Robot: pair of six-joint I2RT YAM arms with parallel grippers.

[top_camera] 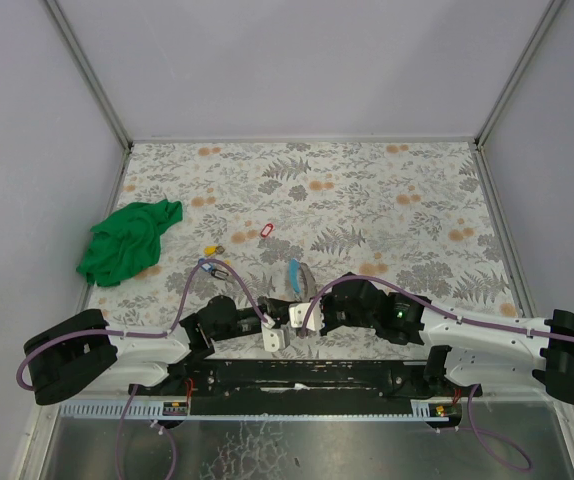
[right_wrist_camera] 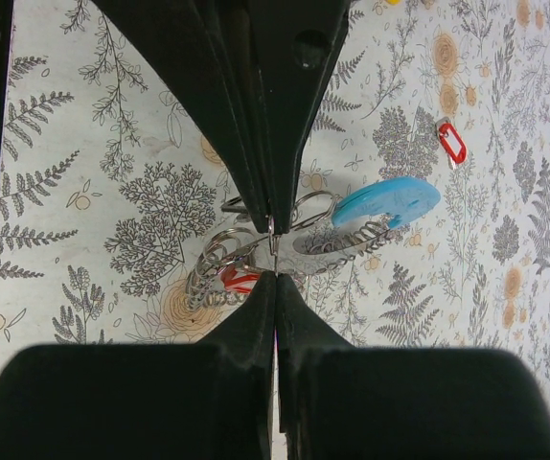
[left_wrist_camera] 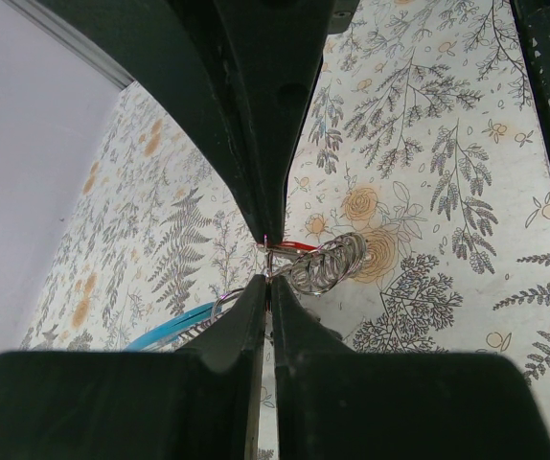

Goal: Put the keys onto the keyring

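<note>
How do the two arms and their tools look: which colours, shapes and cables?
The left arm and right arm have white links between black housings, with purple cables along each. A green light shows on the right one. The left tool and right tool each have two black tapered fingers.

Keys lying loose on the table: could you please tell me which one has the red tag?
The key with the red tag lies alone, farthest right; the yellow-tagged key and its neighbour sit together nearer the green cloth.
</note>
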